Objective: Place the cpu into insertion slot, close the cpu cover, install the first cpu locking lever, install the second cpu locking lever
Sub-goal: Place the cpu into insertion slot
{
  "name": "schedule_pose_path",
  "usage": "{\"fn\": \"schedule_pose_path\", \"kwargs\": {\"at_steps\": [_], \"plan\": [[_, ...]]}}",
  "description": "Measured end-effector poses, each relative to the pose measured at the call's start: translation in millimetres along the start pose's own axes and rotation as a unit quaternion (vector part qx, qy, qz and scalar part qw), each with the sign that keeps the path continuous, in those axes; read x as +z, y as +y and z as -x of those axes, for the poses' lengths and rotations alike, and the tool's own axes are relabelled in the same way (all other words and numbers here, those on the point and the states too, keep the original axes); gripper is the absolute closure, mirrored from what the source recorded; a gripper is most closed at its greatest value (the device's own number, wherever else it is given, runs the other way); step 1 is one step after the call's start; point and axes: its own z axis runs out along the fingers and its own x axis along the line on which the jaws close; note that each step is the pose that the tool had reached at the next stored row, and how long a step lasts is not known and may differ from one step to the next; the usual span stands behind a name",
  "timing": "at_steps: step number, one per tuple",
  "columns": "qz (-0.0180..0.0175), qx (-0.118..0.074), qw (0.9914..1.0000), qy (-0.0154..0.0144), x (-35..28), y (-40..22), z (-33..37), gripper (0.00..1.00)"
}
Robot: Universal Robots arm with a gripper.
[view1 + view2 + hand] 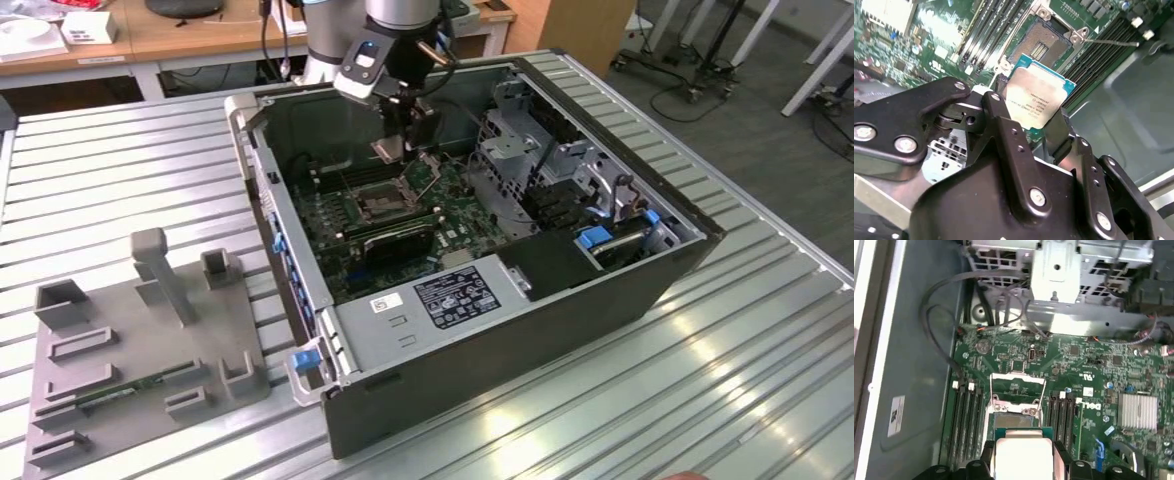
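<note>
My gripper [390,150] hangs inside the open computer case, shut on the cpu [388,149]. The cpu [1038,97] is a silvery square chip with a green rim, pinched at two opposite edges between the black fingers [999,110]. It hovers tilted a short way above the insertion slot [1046,42], whose dark socket lies bare in its silver frame. In the first wrist view the cpu [1021,452] sits just short of the insertion slot [1014,419], and the cpu cover [1017,382] stands swung open on the slot's far side. A thin wire lever [1114,44] sticks out beside the socket.
Long black memory slots [966,415] flank the socket on both sides. A metal drive cage [521,150] and loose cables [939,325] crowd the case. The power supply [441,295] sits at the case's near end. A grey fixture tray [134,340] lies at the exterior view's left.
</note>
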Motion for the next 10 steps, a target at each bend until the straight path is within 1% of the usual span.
{"fn": "schedule_pose_path", "kwargs": {"at_steps": [2,5,10], "plan": [[0.0004,0.018,0.99984,-0.0016,0.2,0.0,0.0,0.46],[0.0007,0.039,0.99924,-0.0035,0.4,0.0,0.0,0.46],[0.0008,0.041,0.99915,-0.0037,0.4,-0.1,0.0,0.46]]}}
